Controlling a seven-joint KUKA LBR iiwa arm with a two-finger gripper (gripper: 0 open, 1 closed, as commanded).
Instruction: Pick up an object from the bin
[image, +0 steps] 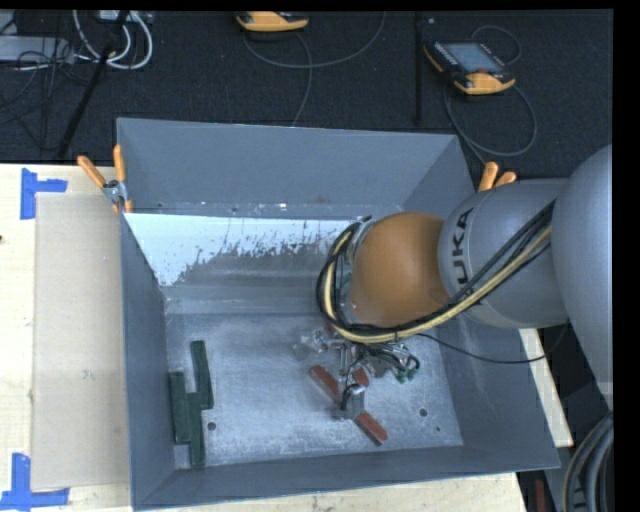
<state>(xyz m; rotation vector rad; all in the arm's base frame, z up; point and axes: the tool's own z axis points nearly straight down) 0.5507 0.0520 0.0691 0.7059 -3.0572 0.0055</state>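
Writing: black letters "UKA" on the grey arm (520, 255), reading up the link, with the first letter hidden behind the cables by the orange cover (395, 268). Black and yellow cables (335, 290) loop round the cover and trail back along the arm.

Hard to see: the gripper (352, 392) hangs under the cover, low over the floor of the bin (280, 170), right of centre and towards the front wall. It is a dark, cluttered tangle of metal and wire from here. Can't tell whether it is open, clenched, or grasping anything.

Task thing: a red piece (324, 380), a thin flat reddish-brown strip, lies slanted on the floor, touching the gripper's left side. A second red piece (372, 427), same colour and same slant, sticks out just below and right of the gripper, near the front wall. The gripper covers the stretch between them, so they could be one long strip or two; can't say. Both lie flat on the floor.

Well apart, by the left wall: green blocks (188, 408), dark, long, upright in the view, side by side and touching.
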